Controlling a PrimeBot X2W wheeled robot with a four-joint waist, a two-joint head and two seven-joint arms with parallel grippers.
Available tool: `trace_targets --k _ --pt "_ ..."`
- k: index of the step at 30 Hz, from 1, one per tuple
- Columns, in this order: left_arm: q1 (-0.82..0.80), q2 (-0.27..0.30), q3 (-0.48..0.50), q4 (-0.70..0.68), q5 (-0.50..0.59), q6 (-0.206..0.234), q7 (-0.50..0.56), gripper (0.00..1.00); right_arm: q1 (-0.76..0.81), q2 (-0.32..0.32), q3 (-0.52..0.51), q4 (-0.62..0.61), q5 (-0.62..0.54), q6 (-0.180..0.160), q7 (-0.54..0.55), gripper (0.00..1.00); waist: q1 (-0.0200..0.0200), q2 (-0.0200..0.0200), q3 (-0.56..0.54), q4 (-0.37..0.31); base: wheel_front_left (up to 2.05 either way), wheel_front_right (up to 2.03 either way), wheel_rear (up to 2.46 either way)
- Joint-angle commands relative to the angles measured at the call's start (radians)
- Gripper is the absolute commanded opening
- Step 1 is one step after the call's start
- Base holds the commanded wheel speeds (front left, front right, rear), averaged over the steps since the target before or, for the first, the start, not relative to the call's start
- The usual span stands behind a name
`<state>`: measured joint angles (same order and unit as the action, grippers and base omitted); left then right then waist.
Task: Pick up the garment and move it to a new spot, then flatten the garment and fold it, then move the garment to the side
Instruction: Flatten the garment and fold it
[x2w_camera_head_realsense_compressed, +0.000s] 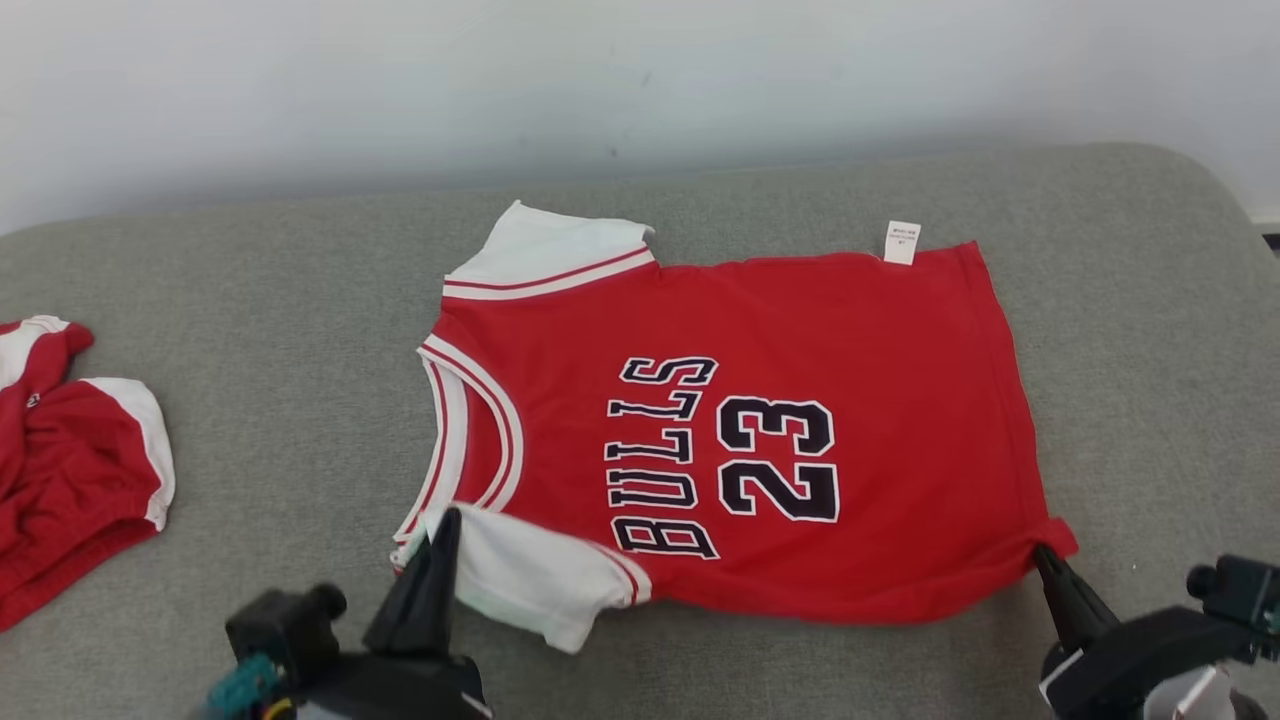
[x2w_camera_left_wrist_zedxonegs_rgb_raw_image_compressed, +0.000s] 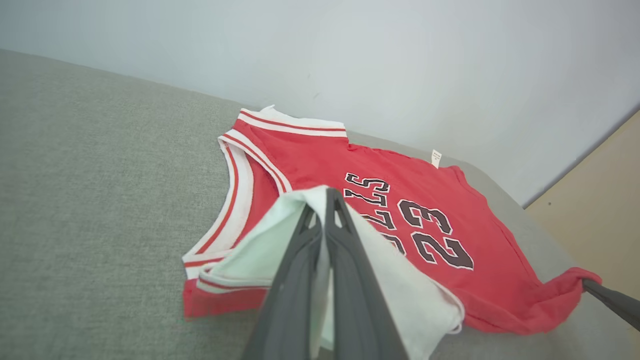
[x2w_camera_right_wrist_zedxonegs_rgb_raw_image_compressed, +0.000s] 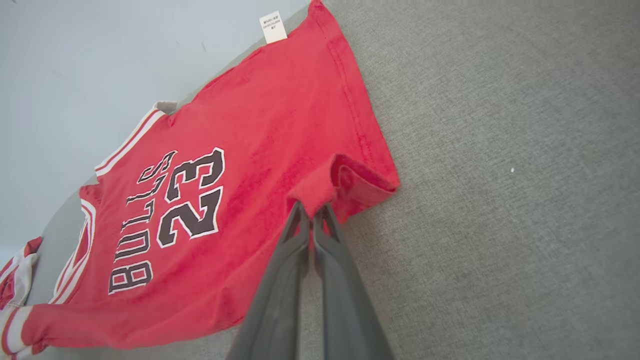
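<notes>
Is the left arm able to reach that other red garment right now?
Probably not yet: the left gripper is shut on the white sleeve of the jersey. Bare cushion lies between it and the other garment, so once freed, likely yes.

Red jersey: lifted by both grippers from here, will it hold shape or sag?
Likely floppy: on the jersey, the white sleeve folds over where the left gripper pinches it, and the hem corner bunches at the right gripper. Probably light: thin cloth lying flat on the grey cushion. The middle would likely sag between grips.
</notes>
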<state>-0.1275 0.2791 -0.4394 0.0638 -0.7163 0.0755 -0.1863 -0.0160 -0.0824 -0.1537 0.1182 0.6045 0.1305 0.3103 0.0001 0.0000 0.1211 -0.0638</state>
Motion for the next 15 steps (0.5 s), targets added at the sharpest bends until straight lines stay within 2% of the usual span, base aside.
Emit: trace_targets --k 1,9,15 --pt "-0.024 0.009 0.003 0.008 0.011 -0.007 0.007 0.00 -0.017 0.003 0.001 0.006 -0.006 0.000 0.007 0.00 -0.0001 0.0000 0.013 -0.013 0.00 0.00 0.00" --pt "-0.228 0.029 -0.003 0.116 0.026 -0.050 0.076 0.00 -0.209 0.009 -0.004 0.126 0.001 0.000 0.033 0.00 -0.0001 0.0000 0.077 -0.045 0.00 0.00 0.00" --pt "-0.368 0.033 -0.005 0.255 0.039 -0.089 0.090 0.00 -0.355 -0.006 -0.011 0.253 -0.022 0.000 -0.003 0.00 -0.0001 0.0000 0.119 -0.057 0.00 0.00 0.00"
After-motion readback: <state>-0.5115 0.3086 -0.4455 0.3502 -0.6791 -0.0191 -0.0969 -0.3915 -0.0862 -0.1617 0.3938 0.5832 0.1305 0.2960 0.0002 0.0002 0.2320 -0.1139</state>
